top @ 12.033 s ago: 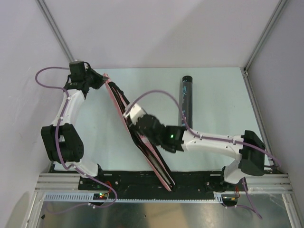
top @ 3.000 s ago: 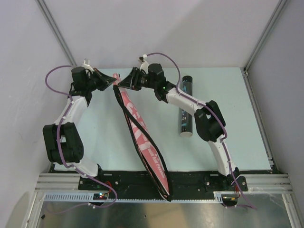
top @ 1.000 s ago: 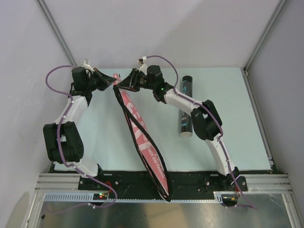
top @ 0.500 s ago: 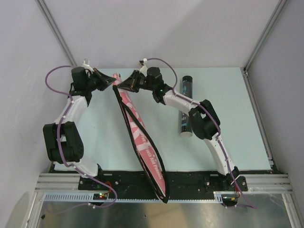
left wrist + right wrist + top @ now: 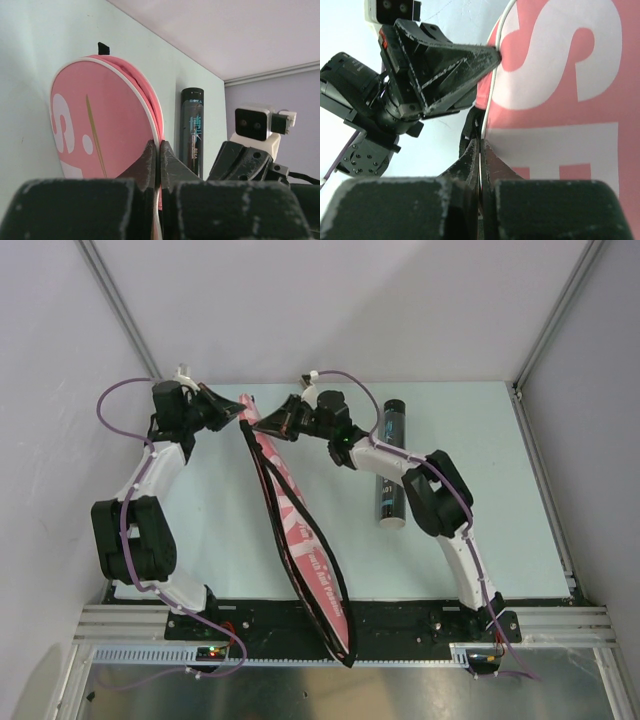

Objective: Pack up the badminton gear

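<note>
The pink racket case (image 5: 300, 530) with white lettering and a black strap stands on edge, running diagonally from the far left to the near edge. My left gripper (image 5: 236, 412) is shut on the white-piped rim at its far end (image 5: 160, 145). My right gripper (image 5: 264, 426) is shut on the same rim just below, from the other side (image 5: 480, 142). The case's pink face (image 5: 560, 90) fills the right wrist view, where the left gripper's fingers (image 5: 445, 70) touch the rim. The black printed tube (image 5: 389, 462) lies on the table to the right, and the tube (image 5: 192, 130) shows behind the case.
The pale table (image 5: 490, 490) is boxed in by white walls and metal corner posts (image 5: 545, 330). The right arm's elbow (image 5: 435, 495) rises beside the near end of the tube. The right wrist camera (image 5: 255, 125) sits close to the left gripper.
The right gripper's jaws have closed onto the case's rim, and its wrist has moved well forward and a little to the left. The left gripper holds as before.
</note>
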Controlling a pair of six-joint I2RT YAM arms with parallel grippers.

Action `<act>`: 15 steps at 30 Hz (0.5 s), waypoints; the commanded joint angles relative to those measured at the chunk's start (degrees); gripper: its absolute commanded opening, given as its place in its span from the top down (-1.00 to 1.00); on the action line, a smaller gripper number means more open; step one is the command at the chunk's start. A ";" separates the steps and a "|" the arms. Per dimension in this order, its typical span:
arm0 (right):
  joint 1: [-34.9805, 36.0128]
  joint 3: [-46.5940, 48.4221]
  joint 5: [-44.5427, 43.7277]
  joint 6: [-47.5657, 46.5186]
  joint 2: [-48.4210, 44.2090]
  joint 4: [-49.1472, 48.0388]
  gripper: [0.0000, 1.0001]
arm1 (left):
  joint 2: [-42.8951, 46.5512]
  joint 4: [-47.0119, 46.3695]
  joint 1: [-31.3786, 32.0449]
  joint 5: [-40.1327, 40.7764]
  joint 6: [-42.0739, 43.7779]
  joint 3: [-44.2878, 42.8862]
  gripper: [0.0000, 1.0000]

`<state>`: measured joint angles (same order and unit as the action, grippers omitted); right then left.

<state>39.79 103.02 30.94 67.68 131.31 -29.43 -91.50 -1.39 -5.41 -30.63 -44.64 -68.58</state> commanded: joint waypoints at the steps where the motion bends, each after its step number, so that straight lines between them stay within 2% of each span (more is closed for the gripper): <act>1: -0.12 -5.97 1.15 -2.21 -7.08 0.99 1.00 | -0.05 -1.78 -1.20 3.70 -0.23 -2.18 1.00; 15: 1.00 -28.93 2.47 -13.48 -25.85 13.15 1.00 | 1.95 -0.66 -3.71 6.50 0.43 -2.16 1.00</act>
<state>40.49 78.94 31.38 60.27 112.03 -24.12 -91.46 0.23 -6.13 -30.02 -45.60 -68.77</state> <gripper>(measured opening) 0.008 0.022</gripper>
